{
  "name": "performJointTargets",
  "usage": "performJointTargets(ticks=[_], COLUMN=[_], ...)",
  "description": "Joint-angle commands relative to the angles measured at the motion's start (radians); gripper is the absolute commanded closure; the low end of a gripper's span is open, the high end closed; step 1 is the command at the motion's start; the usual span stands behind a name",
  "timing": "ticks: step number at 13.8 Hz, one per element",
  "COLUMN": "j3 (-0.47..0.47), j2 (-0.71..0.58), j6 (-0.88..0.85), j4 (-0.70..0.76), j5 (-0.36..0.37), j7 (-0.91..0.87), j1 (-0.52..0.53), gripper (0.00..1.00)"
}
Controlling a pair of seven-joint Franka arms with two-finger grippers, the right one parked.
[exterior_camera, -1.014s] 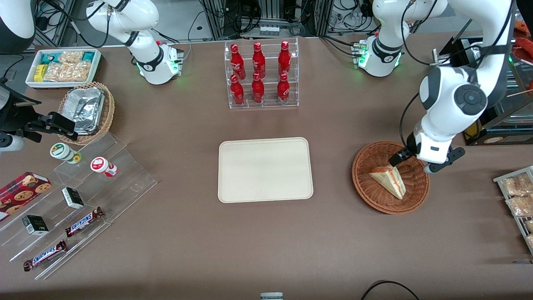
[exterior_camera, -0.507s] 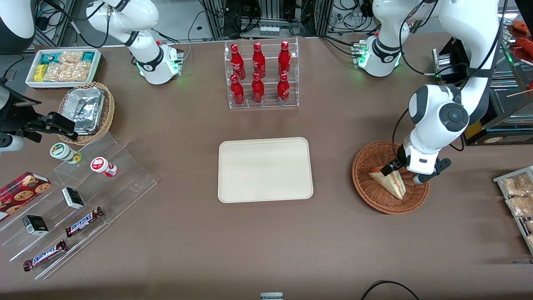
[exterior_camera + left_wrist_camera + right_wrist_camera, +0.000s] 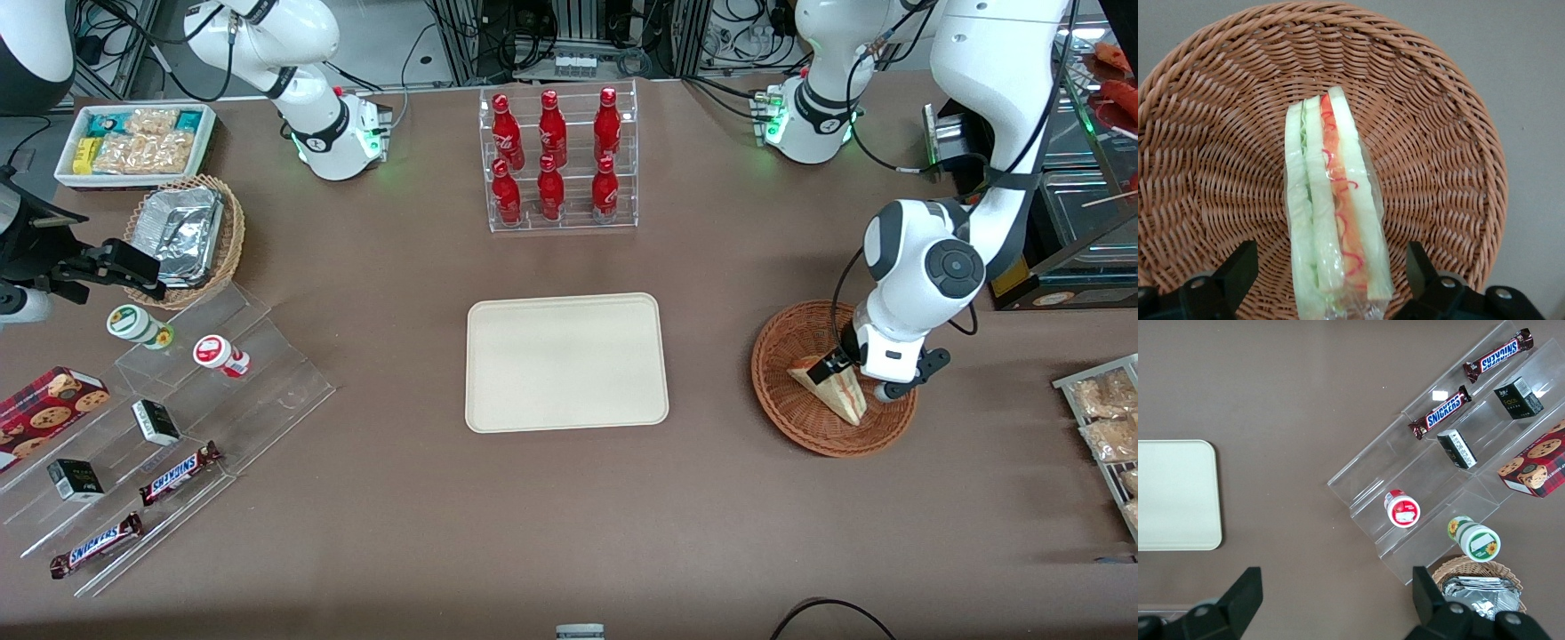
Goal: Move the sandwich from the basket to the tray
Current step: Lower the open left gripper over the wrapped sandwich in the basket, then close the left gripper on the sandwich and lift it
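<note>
We count one sandwich (image 3: 1335,207) lying in one basket (image 3: 805,418), and one tray (image 3: 566,362) mid-table. Our gripper (image 3: 1331,280) points down, fingers (image 3: 1238,267) spread wide astride the sandwich, seemingly not touching it.

I log six red bottles (image 3: 555,160) in a clear rack on the counter (image 3: 373,498). Toward the parked arm's end: foil-filled wicker basket (image 3: 185,238), white snack box (image 3: 135,144), two Snickers bars (image 3: 181,472) on clear steps.

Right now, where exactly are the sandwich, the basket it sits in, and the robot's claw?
sandwich (image 3: 1336,200), left wrist view, on its layered cut edge.
basket (image 3: 782,404), front view, on its woven rim nearest the tray.
gripper (image 3: 1331,273), left wrist view, open, midway between the fingertips straddling the sandwich.
</note>
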Motion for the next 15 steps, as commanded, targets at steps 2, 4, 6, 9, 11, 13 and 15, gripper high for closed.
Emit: performJointTargets(ticks=[2,4,6,9,11,13,15], j3=[0.004,0.004,0.004,0.001,-0.005,-0.005,-0.007], j2=[0.024,0.021,0.004,-0.037,-0.065,-0.060,-0.033], j6=[0.031,0.031,0.006,-0.145,-0.282,-0.415,-0.515], j4=[-0.004,0.002,0.030,0.108,0.178,0.278,0.387], j5=[0.007,0.007,0.007,0.011,0.057,0.076,0.085], j7=[-0.024,-0.035,-0.050,-0.050,-0.053,-0.055,-0.056], j1=[0.003,0.001,-0.003,-0.013,-0.043,-0.095,-0.159], gripper=[0.61,0.74,0.74,0.75,0.75,0.75,0.75])
